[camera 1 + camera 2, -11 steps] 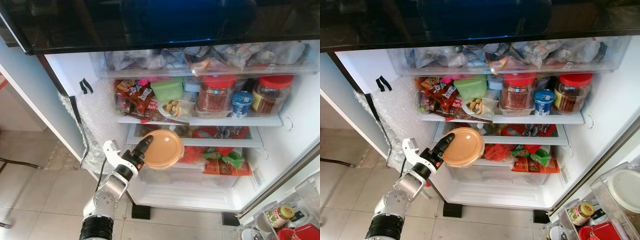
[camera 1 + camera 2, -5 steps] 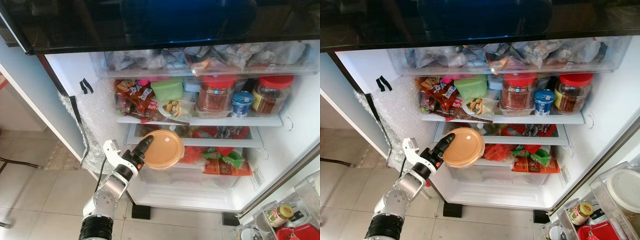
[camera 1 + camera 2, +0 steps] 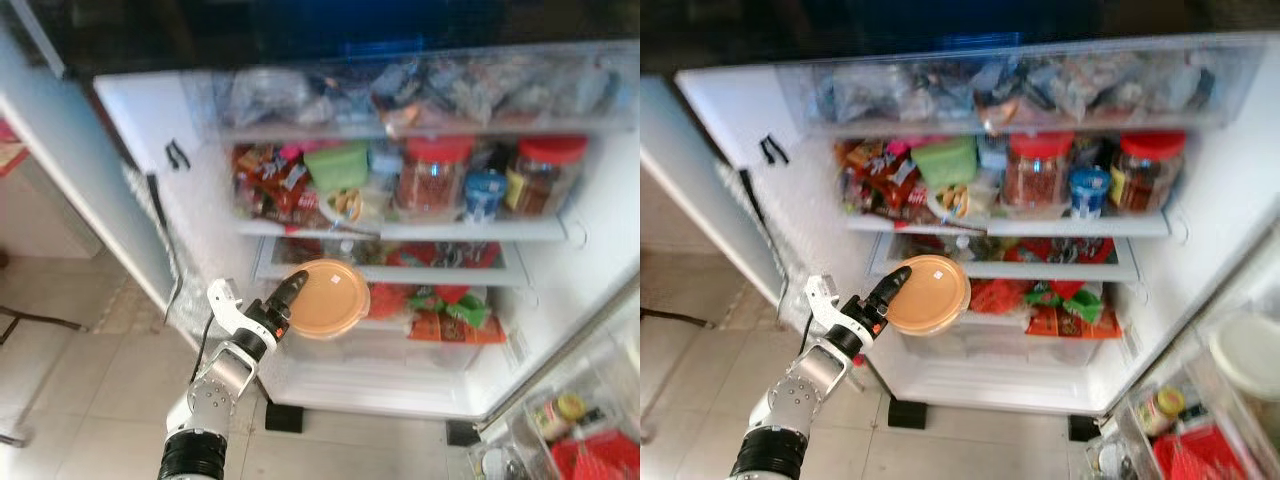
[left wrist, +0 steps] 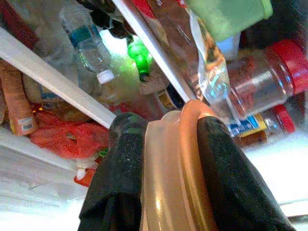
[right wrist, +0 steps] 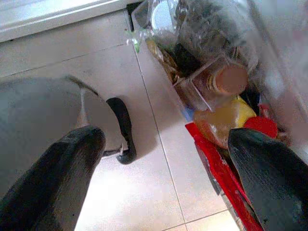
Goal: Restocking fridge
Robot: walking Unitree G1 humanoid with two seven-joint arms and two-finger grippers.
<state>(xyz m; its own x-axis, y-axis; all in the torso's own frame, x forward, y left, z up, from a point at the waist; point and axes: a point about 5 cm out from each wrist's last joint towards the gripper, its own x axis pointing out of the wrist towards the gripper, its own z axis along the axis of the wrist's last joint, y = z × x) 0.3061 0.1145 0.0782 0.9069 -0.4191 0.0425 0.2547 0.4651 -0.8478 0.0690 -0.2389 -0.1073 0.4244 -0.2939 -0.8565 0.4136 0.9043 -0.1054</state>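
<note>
Currently the left gripper [image 3: 290, 300] is raised in front of the open fridge [image 3: 590, 290], its two black fingers [image 4: 122, 163] clamped on the rim of a round tub with an orange lid [image 3: 328, 298]. The tub is held on edge, lid facing the camera, level with the second shelf [image 3: 400, 282] and just in front of it, left of centre. In the left wrist view the tub's edge sits between the fingers, with a water bottle [image 4: 89, 41] lying behind it on a shelf.

Top shelf [image 3: 450, 228]: red snack packets [image 3: 272, 180] at the left, a green box [image 3: 335, 165], two jars with red lids [image 3: 432, 175] [image 3: 545, 172] and a blue cup [image 3: 485, 190] between them. Above, a clear drawer [image 3: 400, 95] holds bagged goods. To the right of the tub, red and green packets [image 3: 450, 310] lie on the lower shelf.

The head views are blurred.

The right gripper [image 5: 163, 183] hangs over the tiled floor [image 5: 144, 183], fingers spread wide apart and holding nothing. Beside it, clear bins [image 5: 202, 72] with a jar [image 5: 231, 79] and a red packet [image 5: 216, 173] are visible.
</note>
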